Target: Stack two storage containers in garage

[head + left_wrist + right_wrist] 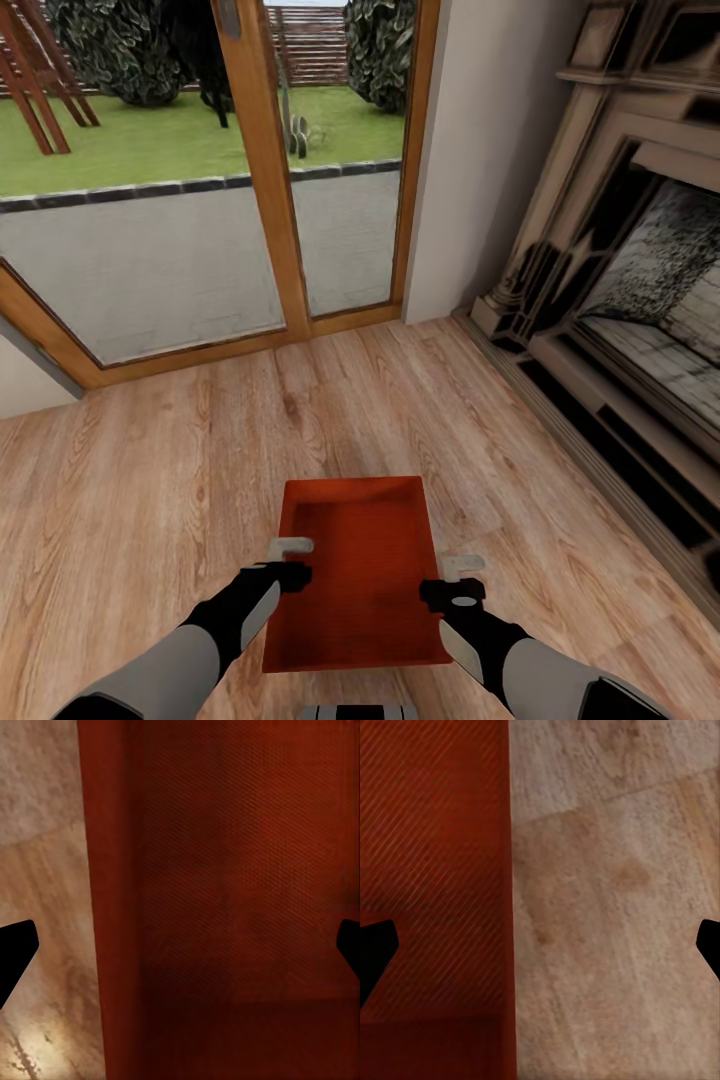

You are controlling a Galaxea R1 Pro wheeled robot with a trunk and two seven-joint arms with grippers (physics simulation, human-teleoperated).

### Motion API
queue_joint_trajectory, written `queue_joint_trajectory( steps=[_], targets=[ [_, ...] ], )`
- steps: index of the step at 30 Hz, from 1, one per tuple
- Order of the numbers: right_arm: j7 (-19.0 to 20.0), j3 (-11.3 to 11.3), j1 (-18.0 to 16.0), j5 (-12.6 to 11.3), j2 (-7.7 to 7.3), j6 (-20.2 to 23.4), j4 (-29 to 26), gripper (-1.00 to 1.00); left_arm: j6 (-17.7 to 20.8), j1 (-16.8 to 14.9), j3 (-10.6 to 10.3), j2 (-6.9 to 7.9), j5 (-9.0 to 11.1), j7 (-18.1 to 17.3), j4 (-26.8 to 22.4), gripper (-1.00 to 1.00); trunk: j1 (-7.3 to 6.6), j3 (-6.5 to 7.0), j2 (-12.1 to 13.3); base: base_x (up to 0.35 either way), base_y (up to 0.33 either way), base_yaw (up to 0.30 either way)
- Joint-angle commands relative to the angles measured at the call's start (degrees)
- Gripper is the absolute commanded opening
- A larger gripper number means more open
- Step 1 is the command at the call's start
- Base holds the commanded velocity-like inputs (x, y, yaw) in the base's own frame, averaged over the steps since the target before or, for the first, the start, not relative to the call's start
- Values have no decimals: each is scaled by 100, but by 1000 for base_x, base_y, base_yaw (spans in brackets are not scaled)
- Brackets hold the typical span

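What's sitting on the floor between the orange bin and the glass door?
Nothing: in the head view, only bare wood plank floor runs from the far edge of the storage container to the glass door.

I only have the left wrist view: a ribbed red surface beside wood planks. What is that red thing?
Observer: An orange-red rectangular open-top storage bin, with light wood plank floor around it.
Reviewer: Where is the right arm?
Observer: The right gripper is at the bin's right long wall, with its fingers open on either side of the wall.
Reviewer: Which room is this?
Observer: A brick fireplace stands to the right, and glazed wooden doors are ahead.
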Motion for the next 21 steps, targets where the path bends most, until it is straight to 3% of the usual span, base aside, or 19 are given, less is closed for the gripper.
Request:
queue_joint_trajectory(
  steps=[1, 9, 16, 21],
  targets=[
    [-25, 48, -3, -60, -2, -16, -4, 100, 43, -1, -48, -3, 61, 46, -25, 100, -1, -4, -1, 0, 0, 0],
    [-19, 40, -5, -60, -73, -10, -18, 100, 129, -1, -54, -130, 41, 58, -48, 100, 131, -111, -242, 0, 0, 0],
    [-17, 39, -5, -60, -75, -1, -18, 100, 130, -1, -54, -126, 39, 36, -42, 100, 285, -237, -523, 0, 0, 0],
    [-17, 39, -3, -60, -76, 14, -19, 100, 124, -1, -55, -119, 39, 62, -42, 100, 285, -237, -523, 0, 0, 0]
  ],
)
